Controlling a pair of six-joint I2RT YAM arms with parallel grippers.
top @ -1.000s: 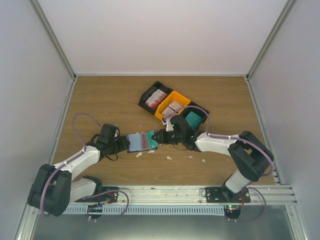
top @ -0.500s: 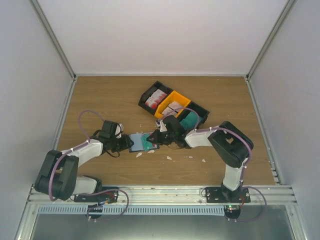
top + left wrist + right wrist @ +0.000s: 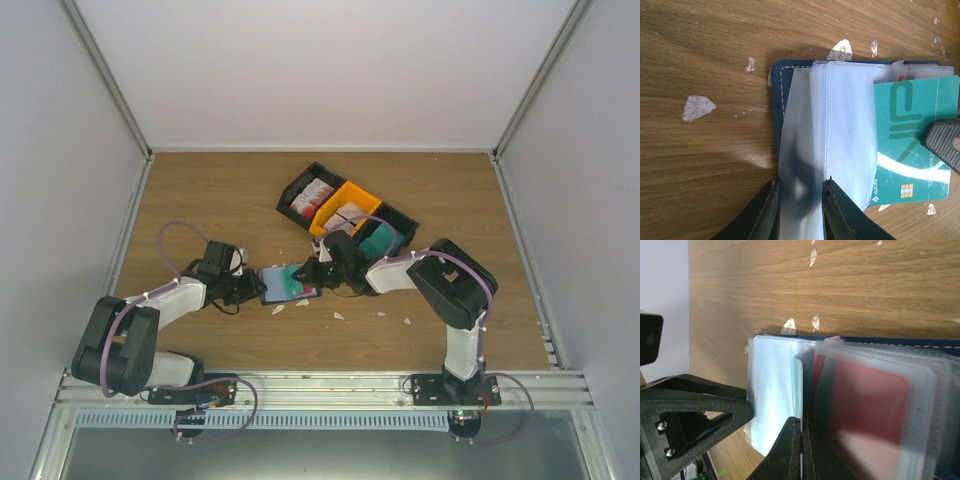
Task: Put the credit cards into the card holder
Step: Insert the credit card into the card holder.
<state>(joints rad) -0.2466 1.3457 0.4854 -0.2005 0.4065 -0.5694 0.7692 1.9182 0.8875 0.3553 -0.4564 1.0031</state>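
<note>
left jaws: narrow. A clear sleeve leaf of the card holder (image 3: 777,110) sits in the gap and touches both fingers (image 3: 762,212). Can't tell if it's actually clamped.
right jaws: closed tight on the teal card (image 3: 912,130). My fingers (image 3: 785,450) meet with only the thin card edge between them.
teal card: green and white, chip near one corner. It is held at a tilt over the open holder. In the left wrist view its left edge is tucked under the clear leaf and the rest sticks out to the right.
card holder: open and flat on the surface (image 3: 220,200), between my two sets of jaws, just on the near side of the trays. Navy cover with pale stitching shows along one edge, with clear sleeves fanned on top.
red card (image 3: 865,405): inside a frosted sleeve, right beside my right fingers.
trays: three in a diagonal row behind the holder, touching each other.
black tray (image 3: 298,185): holds red-and-white cards (image 3: 315,194).
orange tray (image 3: 365,197): holds pale cards (image 3: 347,215).
far black tray (image 3: 405,220): teal contents, partly hidden by my right arm.
white scraps (image 3: 697,107): scattered on the wood around the holder, one at its top edge.
</note>
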